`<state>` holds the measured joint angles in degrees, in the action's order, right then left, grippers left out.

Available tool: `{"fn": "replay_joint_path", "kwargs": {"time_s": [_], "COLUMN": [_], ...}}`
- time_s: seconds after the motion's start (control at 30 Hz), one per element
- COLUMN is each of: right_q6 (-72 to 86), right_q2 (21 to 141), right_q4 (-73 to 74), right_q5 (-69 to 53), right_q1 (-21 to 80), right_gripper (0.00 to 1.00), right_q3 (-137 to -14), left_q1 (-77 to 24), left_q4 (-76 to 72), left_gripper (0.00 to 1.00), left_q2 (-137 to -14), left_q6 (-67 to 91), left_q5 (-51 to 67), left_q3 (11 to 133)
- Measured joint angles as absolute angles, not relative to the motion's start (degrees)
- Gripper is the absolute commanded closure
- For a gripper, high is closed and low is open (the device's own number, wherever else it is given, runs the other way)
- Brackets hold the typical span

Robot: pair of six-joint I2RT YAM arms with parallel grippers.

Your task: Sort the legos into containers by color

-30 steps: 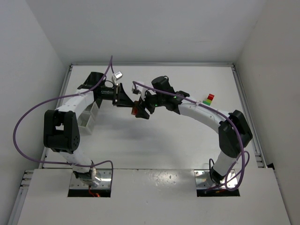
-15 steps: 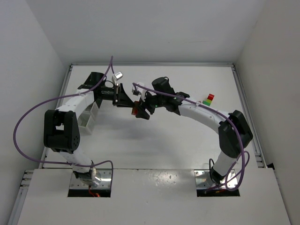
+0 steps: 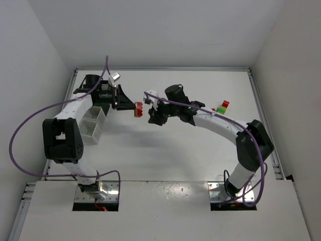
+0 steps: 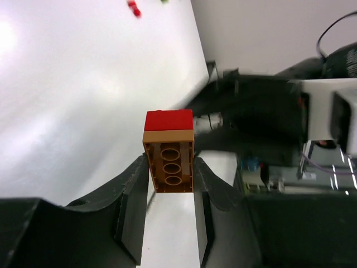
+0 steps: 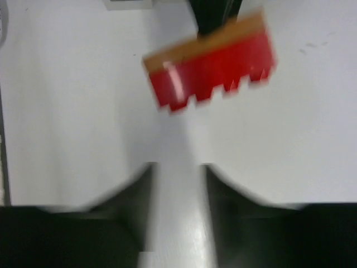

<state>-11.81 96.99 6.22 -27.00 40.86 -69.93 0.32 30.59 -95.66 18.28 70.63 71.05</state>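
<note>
The red block is sitting near the centre of the top external view, slightly toward 11 o'clock. It is clamped between the 2 fingers of the left gripper.

In the left wrist view its long axis is running from 6 to 12 o'clock, in line with the fingers. A tan underside with 3 round tubes is facing the camera, and the red part is lying at 12 o'clock. In the right wrist view the block is blurred and is tilting along a line from 8 to 2 o'clock, with its toothed red edge pointing toward 6 o'clock.

The right gripper is hanging at 3 o'clock of the block, near but apart, and its jaws are standing spread with nothing between them.

2 white containers are sitting at 8 o'clock of the block. A small stack of legos is standing well apart at 3 o'clock.

The table is showing a plain white, glossy surface. White walls are enclosing it on 3 sides.
</note>
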Motion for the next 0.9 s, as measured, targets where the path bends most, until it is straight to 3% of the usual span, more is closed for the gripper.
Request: {"fn": "replay_joint_path", "kwargs": {"time_s": [0.2,0.23,0.3,0.33,0.37,0.73,0.9], "right_q6": [-12.0,-12.0,-11.9,-12.0,-11.8,-15.7,-18.5], "right_q2": [96.7,96.7,96.7,96.7,96.7,93.5,89.6], "right_q4": [8.5,8.8,9.2,9.2,9.2,2.8,-2.7], "right_q5": [-26.3,-26.2,-25.8,-25.6,-25.5,-26.5,-31.2], "right_q1": [40.5,40.5,40.5,40.5,40.5,40.7,40.7], "right_gripper": [1.00,0.93,0.58,0.11,0.00,0.00,0.15], "right_q3": [-67.7,-67.6,-67.5,-67.5,-67.5,-65.2,-60.3], "left_q1": [5.8,6.0,6.0,6.0,5.9,-0.1,-3.5], "left_q4": [31.0,31.3,32.0,32.4,32.8,34.5,35.1], "left_gripper": [1.00,1.00,1.00,1.00,1.00,1.00,1.00], "left_q2": [-95.7,-95.7,-95.7,-95.7,-95.7,-95.6,-95.6], "left_q6": [17.1,16.9,16.3,15.9,15.6,14.1,14.0], "left_q5": [69.6,69.4,69.2,69.2,69.1,68.2,67.6], "left_q3": [72.7,72.7,72.7,72.7,72.7,72.0,71.8]}}
